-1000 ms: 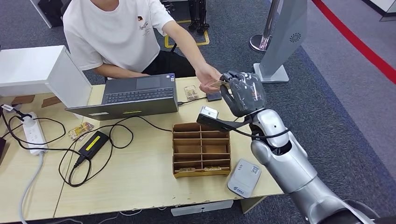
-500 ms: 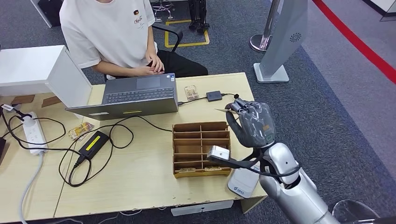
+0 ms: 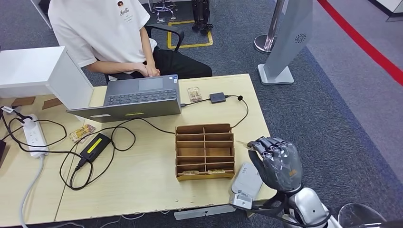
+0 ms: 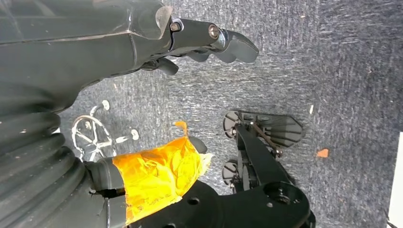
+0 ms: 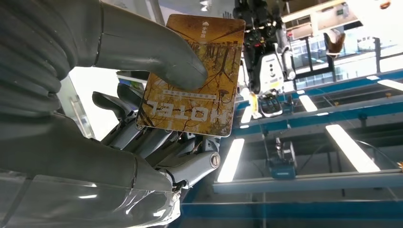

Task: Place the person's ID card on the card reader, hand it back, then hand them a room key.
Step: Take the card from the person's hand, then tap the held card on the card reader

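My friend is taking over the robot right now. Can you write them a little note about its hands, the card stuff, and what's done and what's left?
Right hand: pinches a yellow card printed HOTEL, above the table's near right corner.
Left hand: holds nothing, hangs over the carpet.
Card reader: on the table beside the wooden tray, nothing on it.
Person: seated behind the laptop, hands together.
Done: card picked up.
Left: probably lay it on the reader, return it, then hand over a room key.

Card reader partly behind right hand.
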You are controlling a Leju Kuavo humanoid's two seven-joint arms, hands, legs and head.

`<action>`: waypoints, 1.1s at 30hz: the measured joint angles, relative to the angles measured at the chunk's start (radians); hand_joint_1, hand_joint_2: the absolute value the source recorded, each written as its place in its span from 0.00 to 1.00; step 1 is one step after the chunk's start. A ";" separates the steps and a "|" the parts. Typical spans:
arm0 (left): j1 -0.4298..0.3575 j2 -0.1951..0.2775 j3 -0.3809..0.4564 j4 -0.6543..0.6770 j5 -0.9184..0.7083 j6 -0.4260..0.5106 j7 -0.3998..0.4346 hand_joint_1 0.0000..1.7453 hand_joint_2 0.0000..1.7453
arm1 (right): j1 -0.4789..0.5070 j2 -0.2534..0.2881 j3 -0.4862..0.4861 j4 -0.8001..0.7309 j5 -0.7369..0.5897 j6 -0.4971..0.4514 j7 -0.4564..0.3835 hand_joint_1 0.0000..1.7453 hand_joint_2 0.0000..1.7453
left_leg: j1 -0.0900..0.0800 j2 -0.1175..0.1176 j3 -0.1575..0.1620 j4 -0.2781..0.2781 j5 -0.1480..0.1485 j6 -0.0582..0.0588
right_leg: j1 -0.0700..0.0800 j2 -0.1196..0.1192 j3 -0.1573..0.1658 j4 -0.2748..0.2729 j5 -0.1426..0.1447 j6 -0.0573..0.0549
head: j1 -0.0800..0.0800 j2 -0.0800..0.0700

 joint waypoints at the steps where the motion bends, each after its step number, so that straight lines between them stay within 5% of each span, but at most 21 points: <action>1: 0.000 0.000 0.002 0.000 0.000 0.002 0.001 0.00 1.00 | 0.015 0.000 -0.005 -0.001 0.000 -0.005 0.000 1.00 1.00 | 0.000 0.000 0.000 0.000 0.000 0.000 | 0.000 0.000 0.000 0.000 0.000 0.000 | 0.000 0.000; 14: 0.001 -0.001 0.045 0.000 0.000 0.012 0.000 0.00 1.00 | 0.131 0.000 -0.030 0.057 -0.004 -0.050 0.006 1.00 1.00 | 0.000 0.000 0.000 0.000 0.000 0.000 | 0.000 0.000 0.000 0.000 0.000 0.000 | 0.000 0.000; 33: 0.001 -0.002 0.083 0.000 0.000 0.014 -0.001 0.00 1.00 | 0.175 0.001 -0.027 0.135 -0.097 -0.059 0.027 1.00 1.00 | 0.000 0.000 0.000 0.000 0.000 0.000 | 0.000 0.000 0.000 0.000 0.000 0.000 | 0.000 0.000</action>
